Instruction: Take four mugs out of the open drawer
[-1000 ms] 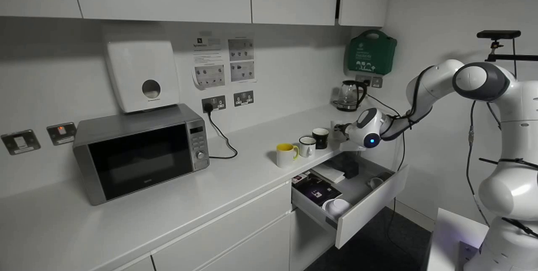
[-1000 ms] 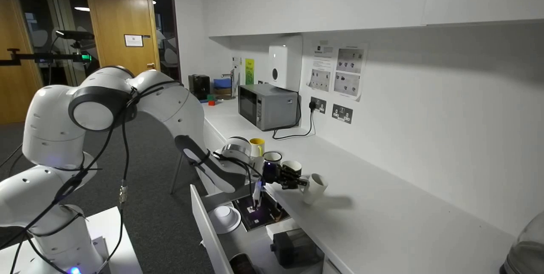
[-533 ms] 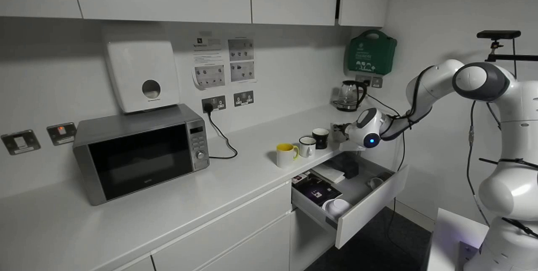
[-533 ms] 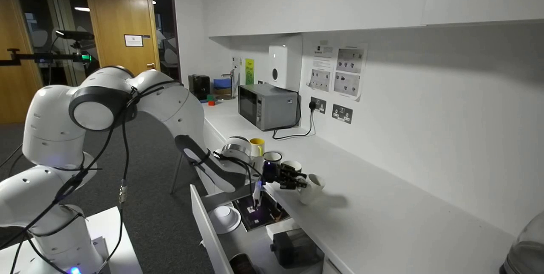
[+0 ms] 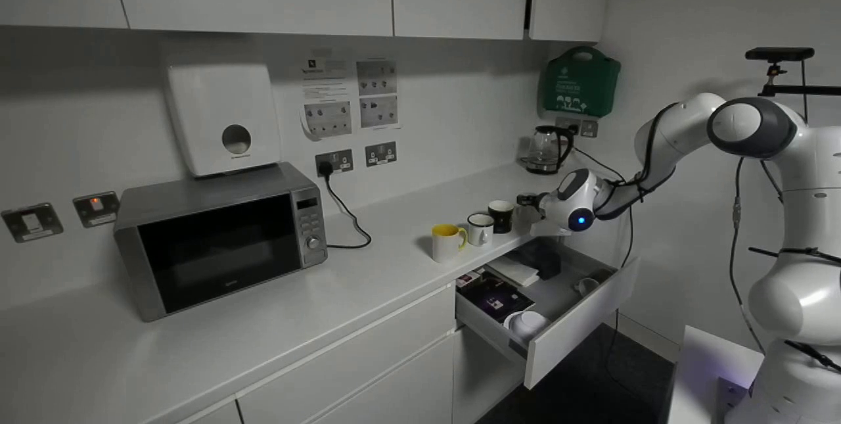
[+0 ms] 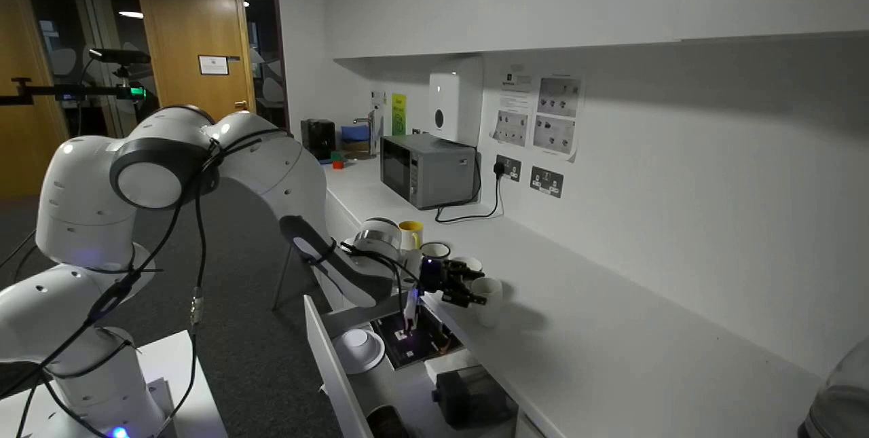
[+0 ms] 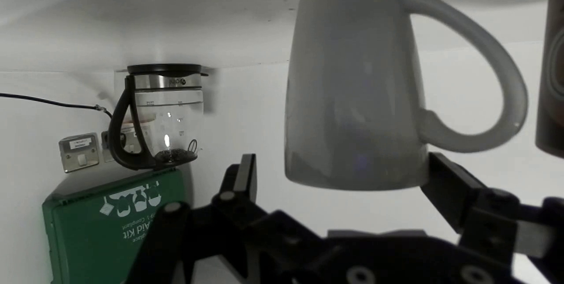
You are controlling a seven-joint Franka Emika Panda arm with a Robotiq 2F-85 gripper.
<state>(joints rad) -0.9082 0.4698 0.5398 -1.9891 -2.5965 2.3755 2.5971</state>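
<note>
A whitish mug (image 6: 490, 307) stands upright on the counter near its front edge. My gripper (image 7: 342, 155) is open around the mug's rim end in the upside-down wrist view. A gap separates one finger (image 7: 246, 176) from the mug; the opposite finger (image 7: 454, 187) overlaps its handle side, and contact cannot be told. Further along are a dark mug (image 5: 501, 219), a white dark-rimmed mug (image 5: 480, 235) and a yellow-lined mug (image 5: 447, 246). Below the counter edge the drawer (image 5: 581, 329) is pulled out, holding an upturned white cup (image 5: 529, 323) and a partly hidden cup-like item (image 5: 587, 286).
Also in the drawer are a dark flat box (image 6: 415, 339) and a black object (image 6: 468, 394). A glass kettle (image 5: 546, 150) stands at the counter's corner, under a green first aid kit (image 5: 581, 81). The microwave (image 5: 223, 233) sits at the far end from the kettle.
The whitish mug was tilted at the fingertips; it now stands upright and has shifted toward the gripper. The jaws have spread apart. The arm has hardly moved.
</note>
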